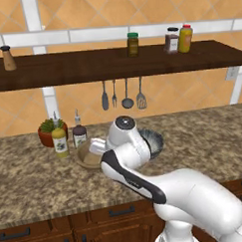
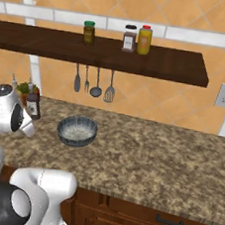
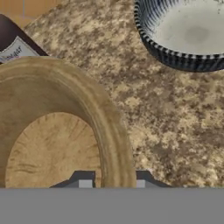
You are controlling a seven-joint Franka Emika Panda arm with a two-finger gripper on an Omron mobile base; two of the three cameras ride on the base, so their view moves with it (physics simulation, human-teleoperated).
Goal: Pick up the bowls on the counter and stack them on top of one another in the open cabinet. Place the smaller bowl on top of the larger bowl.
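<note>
Left base view: we see the smaller bowl (image 1: 88,157) upright on the counter (image 1: 31,181), just in front of a dark sauce bottle (image 1: 79,136) and a yellow-green bottle (image 1: 59,141). Our arm's wrist covers its right side and part of the larger bowl (image 1: 155,141) behind.
Open cabinet: the shelf (image 1: 80,65) runs along the wall above, with bare board left of the green jar (image 1: 133,44).
Right base view: we see the larger bowl (image 2: 77,130) upright, mouth up, alone on open granite, near the shelf's hanging utensils (image 2: 93,83).
Hand view: the gripper (image 3: 110,183) sits low over the smaller bowl (image 3: 57,131), its near rim running between the two fingertips (image 3: 85,183); the jaws are closed on that rim, gripping it.
Axis: both bowls are round, with no long axis; both openings face up.
Risk, order: we judge the tan bowl should go into the larger one first; shelving the tan one now would force a restack.
Risk, grasp: a one-sided rim pinch may let the bowl tilt or slip.
Risk, clearance: the bottles stand close; lifting could knock them.
</note>
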